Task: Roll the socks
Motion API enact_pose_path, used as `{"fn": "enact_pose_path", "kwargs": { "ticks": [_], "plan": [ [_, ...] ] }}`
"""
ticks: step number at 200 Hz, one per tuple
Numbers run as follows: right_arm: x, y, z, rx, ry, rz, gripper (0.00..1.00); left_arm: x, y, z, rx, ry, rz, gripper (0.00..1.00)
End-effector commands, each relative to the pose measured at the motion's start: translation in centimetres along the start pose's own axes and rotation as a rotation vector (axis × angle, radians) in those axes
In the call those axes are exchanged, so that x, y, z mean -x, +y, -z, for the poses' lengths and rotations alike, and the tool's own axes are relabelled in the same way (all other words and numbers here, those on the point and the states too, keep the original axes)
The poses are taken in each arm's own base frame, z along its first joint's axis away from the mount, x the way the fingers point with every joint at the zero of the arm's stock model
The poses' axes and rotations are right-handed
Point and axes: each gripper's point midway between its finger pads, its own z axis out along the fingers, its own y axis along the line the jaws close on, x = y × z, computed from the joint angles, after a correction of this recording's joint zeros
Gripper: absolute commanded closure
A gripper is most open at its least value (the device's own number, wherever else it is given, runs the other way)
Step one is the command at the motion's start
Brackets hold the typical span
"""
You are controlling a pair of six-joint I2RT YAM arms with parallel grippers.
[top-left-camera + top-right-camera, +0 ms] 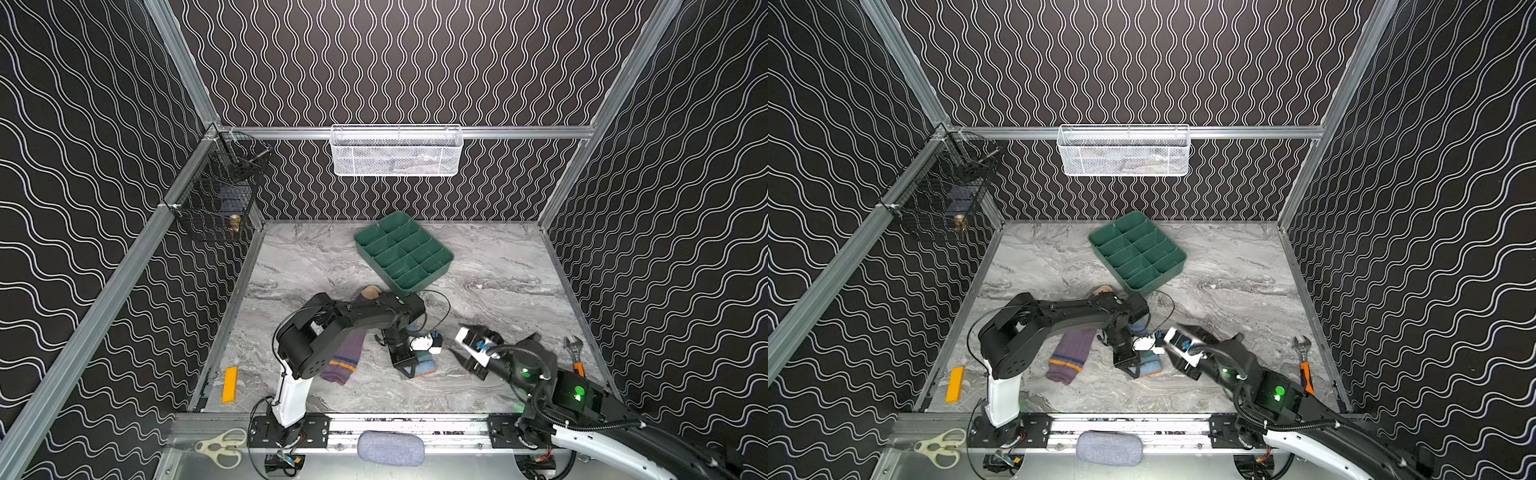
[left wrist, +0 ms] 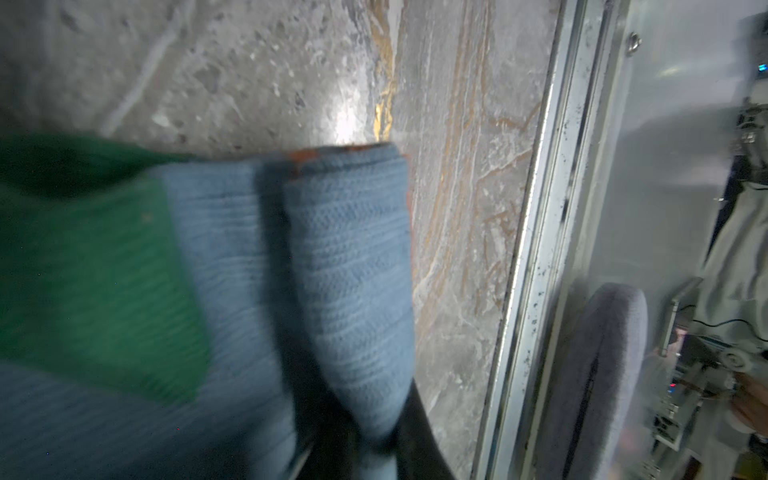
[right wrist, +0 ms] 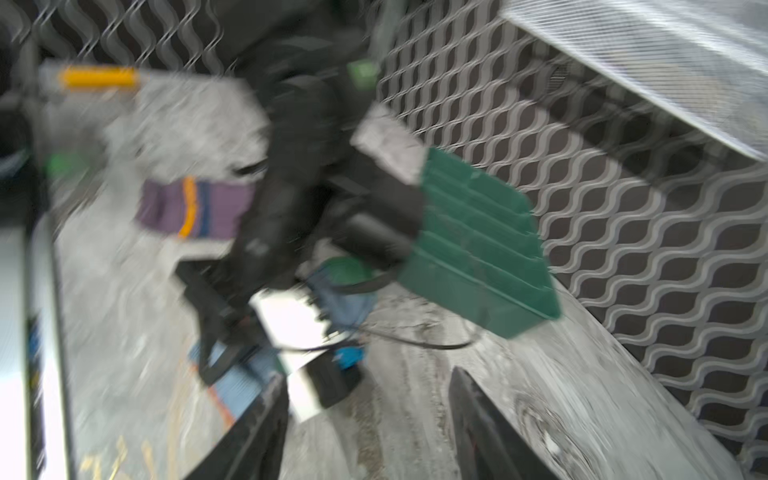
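Observation:
The light blue sock (image 1: 423,366) (image 1: 1151,364) lies at mid-table, partly under my left arm. My left gripper (image 1: 405,368) (image 2: 374,449) is shut on its rolled end, seen close up in the left wrist view as a blue ribbed roll (image 2: 353,257) with a green patch (image 2: 95,266) beside it. The purple sock (image 1: 345,357) (image 1: 1071,353) (image 3: 195,208) lies flat to the left, orange and navy stripes showing, with nothing holding it. My right gripper (image 1: 455,345) (image 3: 370,419) hovers just right of the blue sock, open and holding nothing.
A green divided tray (image 1: 432,275) sits behind the socks. A yellow block (image 1: 230,384) lies front left and a wrench (image 1: 573,353) at the right edge. Scissors (image 1: 220,449) and a grey pad (image 1: 390,446) rest on the front rail. Wire baskets (image 1: 397,151) hang on the walls.

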Motion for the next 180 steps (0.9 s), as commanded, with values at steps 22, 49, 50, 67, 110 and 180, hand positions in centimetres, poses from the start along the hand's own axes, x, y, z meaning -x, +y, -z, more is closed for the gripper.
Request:
{"fn": "enact_pose_path", "kwargs": {
  "ticks": [22, 49, 50, 67, 110, 180],
  "plan": [
    [-6.2, 5.2, -3.6, 0.099, 0.364, 0.416, 0.39, -4.1, 4.9, -0.9, 0.148, 0.179, 0.069, 1.0],
    [-8.1, 8.7, -5.7, 0.174, 0.411, 0.509, 0.39, -4.0, 6.0, -0.8, 0.163, 0.173, 0.078, 1.0],
    [-8.1, 8.8, -5.8, 0.177, 0.411, 0.511, 0.39, -4.0, 6.0, -0.8, 0.163, 0.173, 0.078, 1.0],
    [-8.4, 10.1, -7.0, 0.193, 0.374, 0.511, 0.39, -4.0, 6.3, -0.9, 0.165, 0.179, 0.077, 1.0],
    [-8.3, 11.4, -9.1, 0.195, 0.318, 0.554, 0.42, -4.1, 6.5, -1.3, 0.157, 0.184, 0.078, 1.0],
    [-11.7, 12.6, -10.1, 0.283, 0.423, 0.574, 0.68, -3.8, 6.5, -0.8, 0.172, 0.174, 0.072, 1.0]
  ]
}}
